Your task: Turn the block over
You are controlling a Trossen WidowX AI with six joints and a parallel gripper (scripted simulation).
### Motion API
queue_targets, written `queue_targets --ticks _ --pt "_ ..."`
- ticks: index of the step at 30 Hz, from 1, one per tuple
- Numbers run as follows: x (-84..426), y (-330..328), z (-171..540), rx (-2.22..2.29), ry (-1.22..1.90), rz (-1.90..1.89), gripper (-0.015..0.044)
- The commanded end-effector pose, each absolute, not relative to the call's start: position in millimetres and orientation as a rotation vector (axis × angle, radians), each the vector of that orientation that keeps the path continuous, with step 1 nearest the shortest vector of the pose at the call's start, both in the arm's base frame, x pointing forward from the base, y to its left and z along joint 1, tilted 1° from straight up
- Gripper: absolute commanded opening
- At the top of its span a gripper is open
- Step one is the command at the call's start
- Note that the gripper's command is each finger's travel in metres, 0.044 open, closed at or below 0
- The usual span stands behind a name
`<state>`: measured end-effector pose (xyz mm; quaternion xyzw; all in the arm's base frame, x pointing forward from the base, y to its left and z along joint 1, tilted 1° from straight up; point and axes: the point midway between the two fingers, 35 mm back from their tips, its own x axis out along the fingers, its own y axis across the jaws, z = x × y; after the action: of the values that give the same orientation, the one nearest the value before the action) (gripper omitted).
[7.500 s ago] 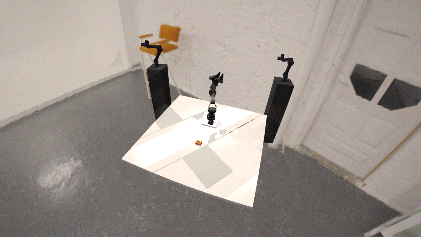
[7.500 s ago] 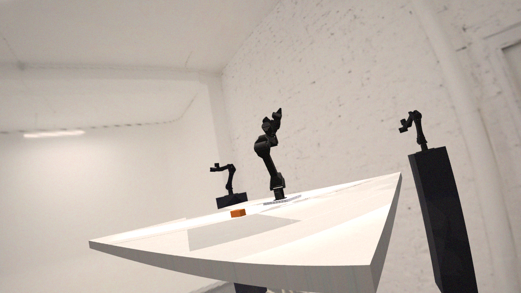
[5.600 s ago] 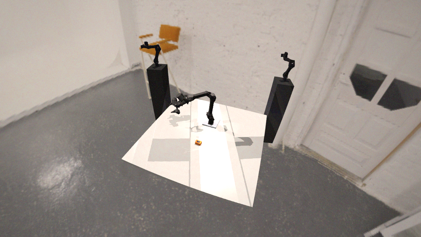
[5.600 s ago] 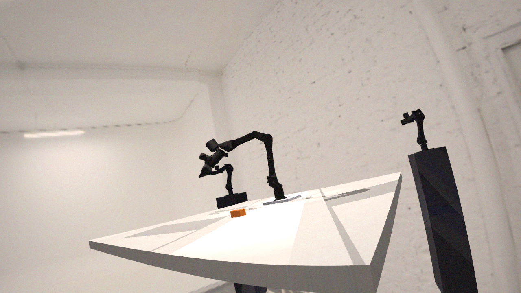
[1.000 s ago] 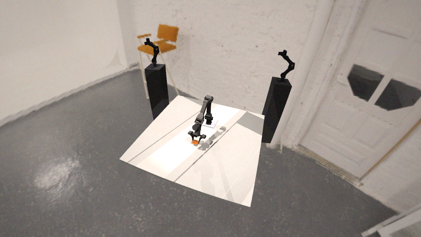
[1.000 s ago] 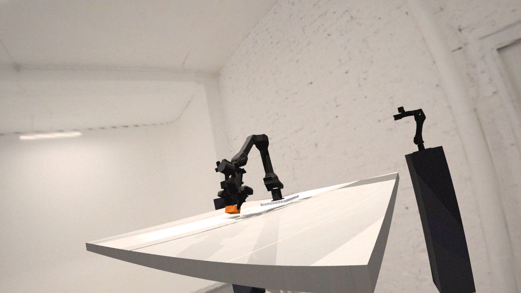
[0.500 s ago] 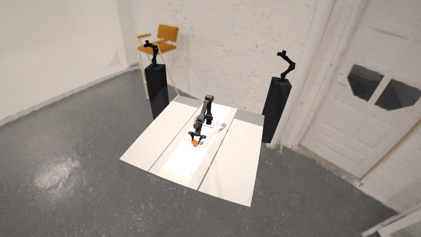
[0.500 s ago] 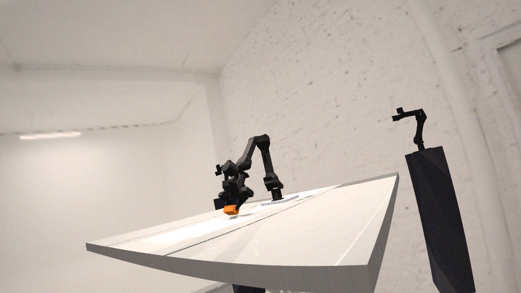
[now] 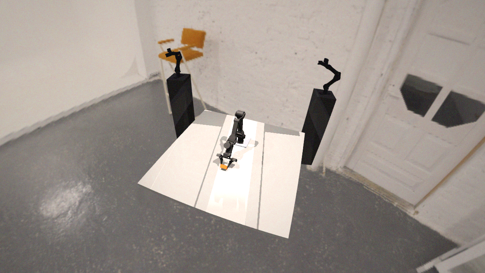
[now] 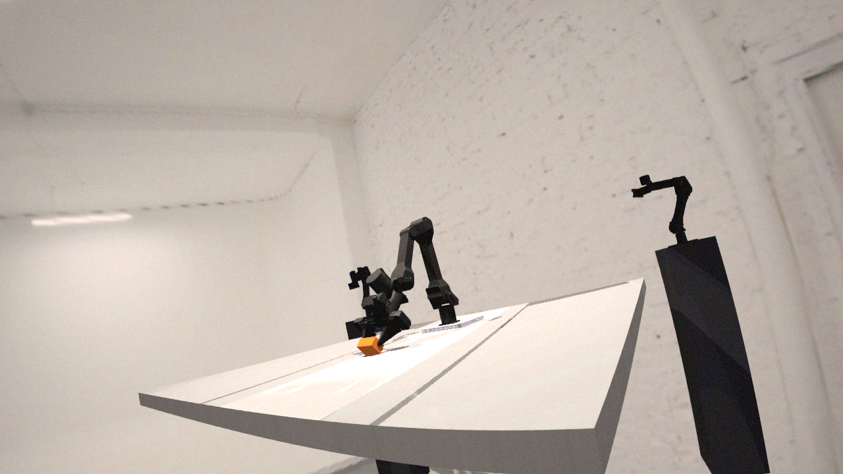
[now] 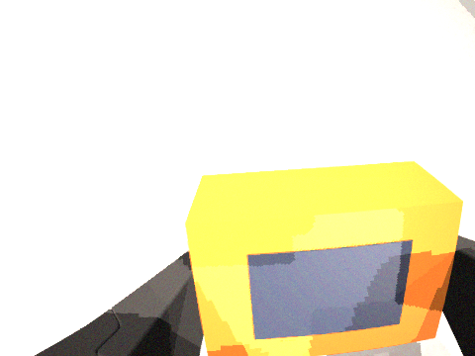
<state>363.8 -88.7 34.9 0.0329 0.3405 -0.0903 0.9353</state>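
The orange block (image 9: 223, 166) (image 10: 369, 345) (image 11: 297, 190) is held tilted, low over the white table (image 9: 277, 190) (image 10: 500, 389). I cannot tell if an edge touches the table. Its marked side, a blue-grey rectangle (image 11: 327, 292), faces the wrist camera. Strong light makes the block look yellow in the wrist view. My gripper (image 9: 225, 165) (image 10: 373, 341) (image 11: 320, 257) is shut on the block, with one finger at each end. The side of the block facing away from the wrist camera is hidden in that view.
My arm's base (image 9: 240, 139) (image 10: 448, 313) stands on the table behind the block. Two black pedestals (image 9: 181, 101) (image 9: 316, 125) bearing other arms stand beyond the table. An orange chair (image 9: 193, 38) stands behind the left one.
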Motion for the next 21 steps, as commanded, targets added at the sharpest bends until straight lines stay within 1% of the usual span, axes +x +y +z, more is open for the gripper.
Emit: queue_targets --ticks 1,16,21 --pt "360 -87 26 0.071 0.662 -0.183 0.0" --pt "344 -83 28 0.048 0.444 -0.186 0.0" --pt "342 -82 30 0.045 0.42 -0.186 0.0"
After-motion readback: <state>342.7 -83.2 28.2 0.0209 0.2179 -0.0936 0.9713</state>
